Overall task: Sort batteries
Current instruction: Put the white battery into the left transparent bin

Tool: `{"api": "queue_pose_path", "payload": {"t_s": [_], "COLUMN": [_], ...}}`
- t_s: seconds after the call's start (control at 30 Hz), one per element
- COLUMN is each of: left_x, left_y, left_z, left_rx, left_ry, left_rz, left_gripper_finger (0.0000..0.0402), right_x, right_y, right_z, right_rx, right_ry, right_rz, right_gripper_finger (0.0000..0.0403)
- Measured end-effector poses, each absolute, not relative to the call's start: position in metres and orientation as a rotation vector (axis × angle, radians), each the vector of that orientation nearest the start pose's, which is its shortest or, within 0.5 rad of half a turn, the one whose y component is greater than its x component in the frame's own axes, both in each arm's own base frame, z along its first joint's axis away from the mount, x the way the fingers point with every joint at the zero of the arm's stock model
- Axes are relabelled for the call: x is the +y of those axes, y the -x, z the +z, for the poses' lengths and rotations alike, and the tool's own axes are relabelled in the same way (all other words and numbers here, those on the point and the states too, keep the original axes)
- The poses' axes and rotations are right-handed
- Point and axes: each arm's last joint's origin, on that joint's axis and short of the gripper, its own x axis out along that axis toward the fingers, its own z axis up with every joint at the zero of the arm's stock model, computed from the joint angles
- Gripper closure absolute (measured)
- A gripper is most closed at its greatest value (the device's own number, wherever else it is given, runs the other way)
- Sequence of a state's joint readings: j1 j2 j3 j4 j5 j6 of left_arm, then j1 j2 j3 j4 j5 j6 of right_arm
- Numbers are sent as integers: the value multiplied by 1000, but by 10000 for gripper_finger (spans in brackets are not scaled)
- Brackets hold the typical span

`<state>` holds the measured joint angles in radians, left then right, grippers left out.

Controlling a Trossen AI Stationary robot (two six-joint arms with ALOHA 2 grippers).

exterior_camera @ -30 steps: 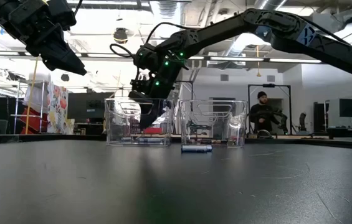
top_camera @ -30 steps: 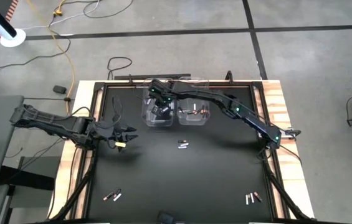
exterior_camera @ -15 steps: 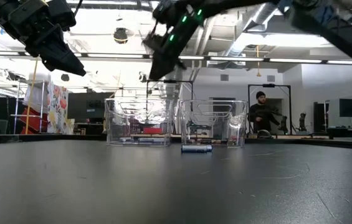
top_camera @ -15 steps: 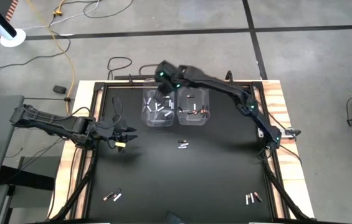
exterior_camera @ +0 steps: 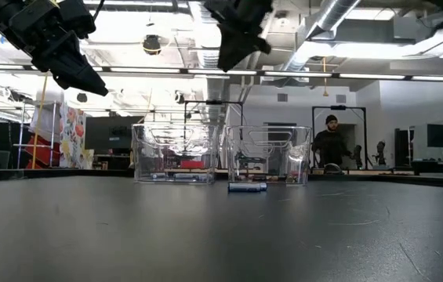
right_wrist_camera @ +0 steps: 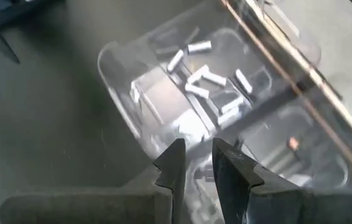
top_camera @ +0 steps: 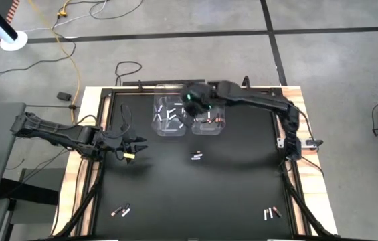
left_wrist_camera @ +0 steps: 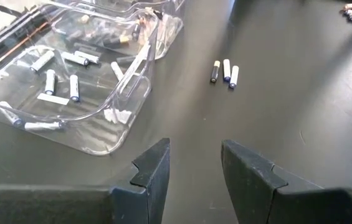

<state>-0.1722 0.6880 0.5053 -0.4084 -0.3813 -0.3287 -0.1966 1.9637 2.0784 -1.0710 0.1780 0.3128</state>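
Two clear bins stand at the table's far middle. The left bin (top_camera: 170, 118) holds several white batteries (left_wrist_camera: 51, 79). The right bin (top_camera: 207, 119) holds reddish and dark ones (top_camera: 210, 121). Loose batteries lie flat on the black mat: a small group at the centre (top_camera: 197, 156), a few near left (top_camera: 120, 211), a few near right (top_camera: 271, 213). My right gripper (right_wrist_camera: 199, 155) hangs high over the seam between the bins, pointing down, slightly open, nothing between its fingers. My left gripper (left_wrist_camera: 194, 155) waits open above the table's left side (top_camera: 132, 148).
The bins stand side by side, walls almost touching (exterior_camera: 223, 157). A black frame rail (top_camera: 108, 127) runs along the table's edges. A person (exterior_camera: 331, 145) sits in the room far behind the table. The mat's middle and near part bear only the scattered batteries.
My right gripper has risen out of the left bin, well clear of its rim, and swung toward the table's right, so it now hangs above the seam between the two bins. The white batteries in the left bin now show uncovered.
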Motion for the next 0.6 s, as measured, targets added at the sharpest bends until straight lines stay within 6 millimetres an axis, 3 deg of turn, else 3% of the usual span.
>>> {"api": "queue_pose_path", "payload": {"t_s": [0.3, 0.47, 0.6], "left_x": [-14, -14, -14], "left_y": [-146, -146, -146], "left_z": [232, 232, 232], "left_rx": [536, 537, 537], "left_ry": [139, 138, 138], "left_rz": [288, 288, 288], "left_gripper_finger": [262, 262, 262], "right_x": [8, 62, 97], "right_y": [-363, -330, -310], "right_z": [333, 315, 289], "right_rx": [834, 827, 908], "right_ry": [-432, -397, -344], "right_rz": [-573, -581, -527], "right_gripper_finger": [305, 305, 305]}}
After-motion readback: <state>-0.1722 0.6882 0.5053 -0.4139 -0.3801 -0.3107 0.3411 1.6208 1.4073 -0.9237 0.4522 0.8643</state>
